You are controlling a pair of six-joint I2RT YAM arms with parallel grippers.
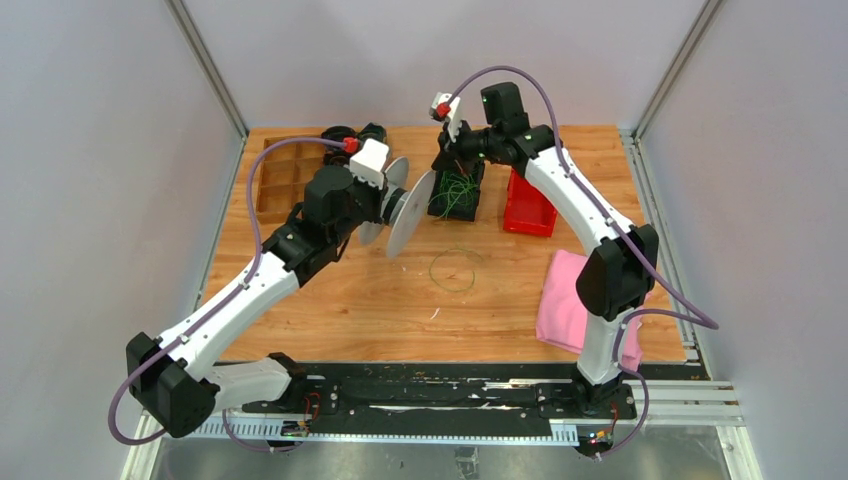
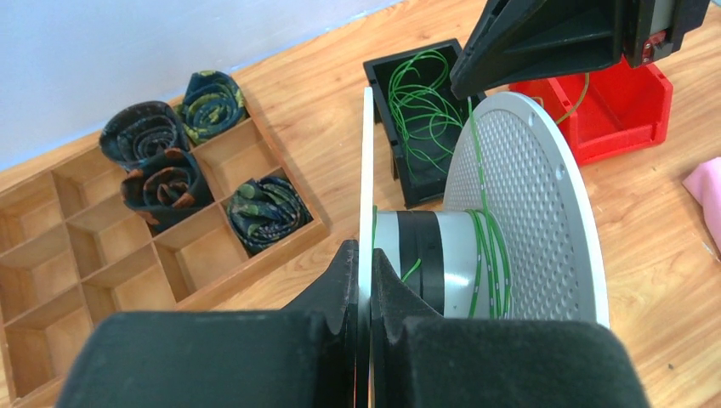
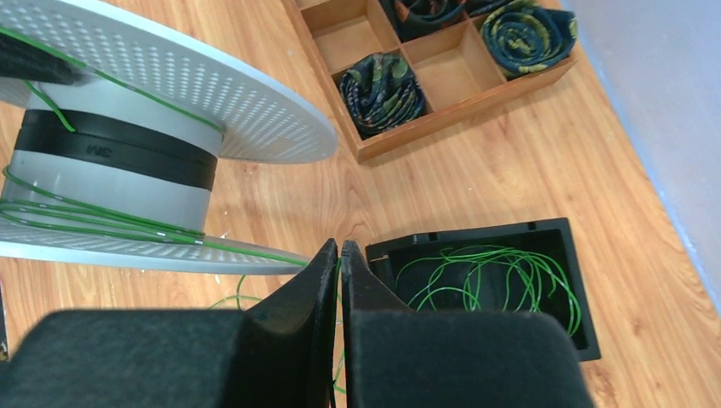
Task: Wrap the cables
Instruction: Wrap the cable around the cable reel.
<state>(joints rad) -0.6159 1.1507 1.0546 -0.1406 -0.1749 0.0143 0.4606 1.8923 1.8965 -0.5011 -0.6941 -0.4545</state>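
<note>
Your left pincer was clamped on spool flange. Right pincer pinched strand of cables, barely visible btwn pads. Rest lay in black bin, few turns on spool, hub partly cut off.

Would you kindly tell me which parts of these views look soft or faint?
Left wrist: the left gripper blurs at the bottom, while the spool is sharp. Right wrist: the right gripper is soft too; green cables in the black bin are crisp. Top external: even light, but the cable loop on the table is faint.
</note>
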